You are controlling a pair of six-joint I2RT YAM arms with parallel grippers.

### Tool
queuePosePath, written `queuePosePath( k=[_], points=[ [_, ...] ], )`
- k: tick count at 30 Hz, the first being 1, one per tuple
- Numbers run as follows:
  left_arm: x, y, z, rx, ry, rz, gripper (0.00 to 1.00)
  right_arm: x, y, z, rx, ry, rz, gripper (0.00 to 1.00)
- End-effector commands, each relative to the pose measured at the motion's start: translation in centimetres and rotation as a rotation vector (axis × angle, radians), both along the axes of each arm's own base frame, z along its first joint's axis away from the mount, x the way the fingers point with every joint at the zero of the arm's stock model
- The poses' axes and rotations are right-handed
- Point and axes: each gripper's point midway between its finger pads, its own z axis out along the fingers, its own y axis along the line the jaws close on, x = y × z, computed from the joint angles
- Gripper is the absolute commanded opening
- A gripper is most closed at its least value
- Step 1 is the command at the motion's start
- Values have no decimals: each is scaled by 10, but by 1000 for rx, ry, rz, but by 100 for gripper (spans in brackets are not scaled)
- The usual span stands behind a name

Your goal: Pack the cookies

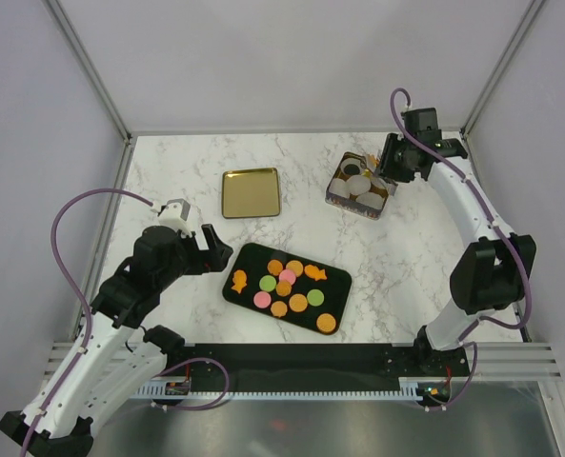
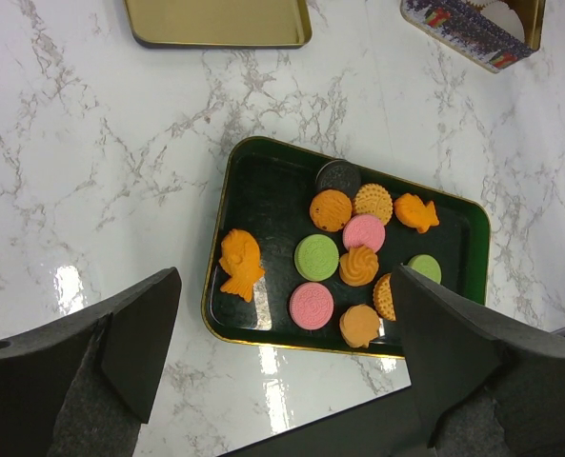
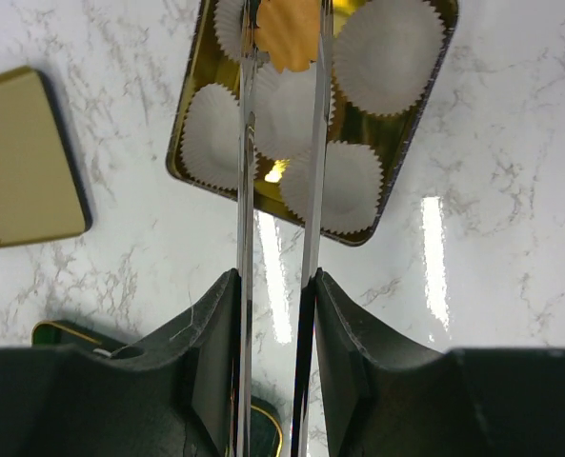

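Cookies, top view: small flat pieces (image 1: 287, 286), round ones in orange, pink and green plus orange fish shapes, lie loose on a glossy black rectangular tray (image 1: 247, 259) near the middle of the white marbled desk (image 1: 168, 171).
Tin, top view: an open rectangular tin with a printed wall (image 1: 337, 198) stands well apart from the tray, far right. It is lined with white fluted paper cups (image 1: 356, 186).
Lid, top view: a flat gold lid (image 1: 252, 192) lies beside the tin, likely set aside to keep the mouth free.
Right tool, top view: right tool (image 1: 387, 176) hangs over the tin's right side.
Left tool, top view: left tool (image 1: 212, 249) sits just beside the tray's left end.
Left wrist view: the dark fingers are spread wide with nothing between them, and the tray is below.
Textures, left wrist view: one dark ridged round cookie (image 2: 338, 177), embossed pink and green discs, and a piped orange swirl. A fish-shaped orange cookie (image 2: 241, 264) lies apart at the tray's left end and is judged the easiest pick.
Right wrist view: two long, thin, mirror-bright blades stand close together, pinching an orange scalloped cookie (image 3: 284, 36) edge to edge above the cups.
Why so, judged: the slim blades can reach inside a fluted cup without crushing its wall.
Step, judged: placing this cookie in a cup. One cup holds a dark cookie and the others in view look unfilled, so the task is early.
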Motion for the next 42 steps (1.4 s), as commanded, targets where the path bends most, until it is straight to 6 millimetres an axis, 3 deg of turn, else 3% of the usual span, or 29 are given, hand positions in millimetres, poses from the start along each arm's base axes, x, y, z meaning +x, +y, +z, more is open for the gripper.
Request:
queuePosePath(
  k=[1, 7, 17, 42],
  points=[
    [1, -2, 9, 0, -38, -26, 99, 21, -20, 5, 2, -50, -68, 41],
    [1, -2, 9, 1, -36, -23, 99, 23, -38, -8, -21, -28, -112, 41],
    [2, -1, 8, 2, -37, -17, 99, 14, -44, -30, -47, 14, -127, 41],
    [2, 0, 9, 3, -41, -16, 99, 12, -44, -36, -49, 28, -126, 49]
  ],
)
